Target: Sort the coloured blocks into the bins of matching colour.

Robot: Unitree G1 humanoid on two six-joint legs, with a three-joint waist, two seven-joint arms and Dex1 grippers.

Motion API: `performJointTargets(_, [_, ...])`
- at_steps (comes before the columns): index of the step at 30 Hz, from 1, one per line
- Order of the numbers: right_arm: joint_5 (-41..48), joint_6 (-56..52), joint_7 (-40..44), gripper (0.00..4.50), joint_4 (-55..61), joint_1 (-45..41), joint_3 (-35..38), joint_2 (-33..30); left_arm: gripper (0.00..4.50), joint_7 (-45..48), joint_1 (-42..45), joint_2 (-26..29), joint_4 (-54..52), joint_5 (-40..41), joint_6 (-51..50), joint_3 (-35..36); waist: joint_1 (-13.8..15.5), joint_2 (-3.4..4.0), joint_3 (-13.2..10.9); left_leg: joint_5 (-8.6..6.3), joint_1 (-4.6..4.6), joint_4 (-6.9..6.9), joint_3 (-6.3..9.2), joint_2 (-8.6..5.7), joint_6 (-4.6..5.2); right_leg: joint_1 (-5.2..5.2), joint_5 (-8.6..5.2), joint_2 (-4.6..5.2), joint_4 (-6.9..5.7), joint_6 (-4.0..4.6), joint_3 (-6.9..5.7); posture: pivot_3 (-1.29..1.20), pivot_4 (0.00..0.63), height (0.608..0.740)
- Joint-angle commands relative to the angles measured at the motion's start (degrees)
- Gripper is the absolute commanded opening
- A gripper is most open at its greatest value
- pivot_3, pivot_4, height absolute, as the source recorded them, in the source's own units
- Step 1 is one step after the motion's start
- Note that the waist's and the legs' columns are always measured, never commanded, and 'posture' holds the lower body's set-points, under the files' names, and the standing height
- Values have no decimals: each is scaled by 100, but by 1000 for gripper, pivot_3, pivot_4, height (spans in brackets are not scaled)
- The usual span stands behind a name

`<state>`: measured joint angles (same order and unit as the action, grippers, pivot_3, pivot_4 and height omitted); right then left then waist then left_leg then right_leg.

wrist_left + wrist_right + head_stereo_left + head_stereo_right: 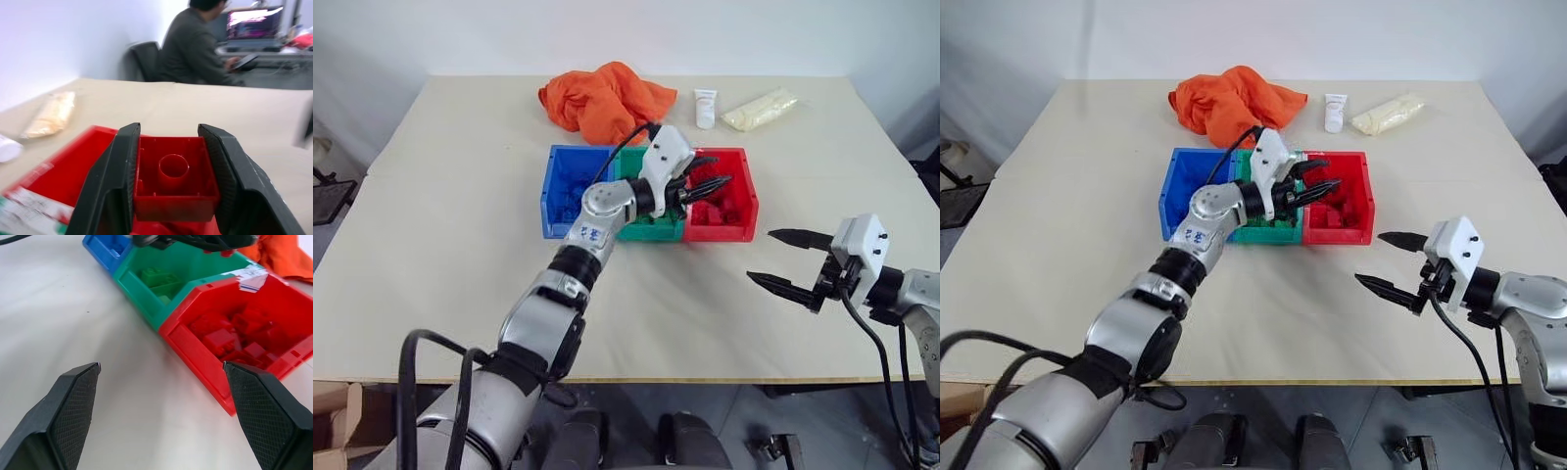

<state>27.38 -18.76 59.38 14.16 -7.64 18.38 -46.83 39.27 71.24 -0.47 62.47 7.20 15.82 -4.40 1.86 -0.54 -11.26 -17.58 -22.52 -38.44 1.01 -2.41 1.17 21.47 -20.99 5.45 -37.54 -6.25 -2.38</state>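
Right gripper (781,258): nearest, hovering over bare worktop (450,245) in front of the red bin, jaws spread wide with nothing between them.
Left gripper (171,196): reaches over the bins, jaws clamped on a red block (175,181), hollow underside facing the wrist camera, above the red bin (744,201).
Bins: blue bin (548,196), green bin (142,289) and red bin joined in a row mid-worktop.
Contents: green blocks (156,276) lie in the green bin; red blocks (220,340) are piled in the red bin.
Far edge: orange cloth (602,98), white tube (705,108), pale yellow bag (759,110).
Background: a seated person (195,49) beyond the worktop.
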Motion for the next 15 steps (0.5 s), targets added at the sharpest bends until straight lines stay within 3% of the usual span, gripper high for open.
performJointTargets(1, [183,27,-165,4196,339,134,277,24,3090,-254,376,-146,464,-169,393,131,-19,0,0,0,1,3,-1,0,0,0,0,0,-1,0,-1,0,150,740])
performJointTargets(6, [250,45,-304,4196,464,288,337,14,4488,-251,580,-303,819,-328,599,205,-21,-1,-1,0,1,6,-1,1,0,1,0,1,-1,0,-9,0,150,740])
performJointTargets(11, [270,77,-347,4196,395,174,249,1,4488,56,539,-214,772,-355,685,275,-31,-2,-1,1,1,6,0,0,0,1,0,1,-1,0,-9,0,150,740])
performJointTargets(15, [305,78,-287,4196,320,96,225,-41,4488,1099,99,244,300,-222,626,273,-56,-1,-1,2,5,11,-3,2,-2,3,0,0,-4,0,-10,0,150,740])
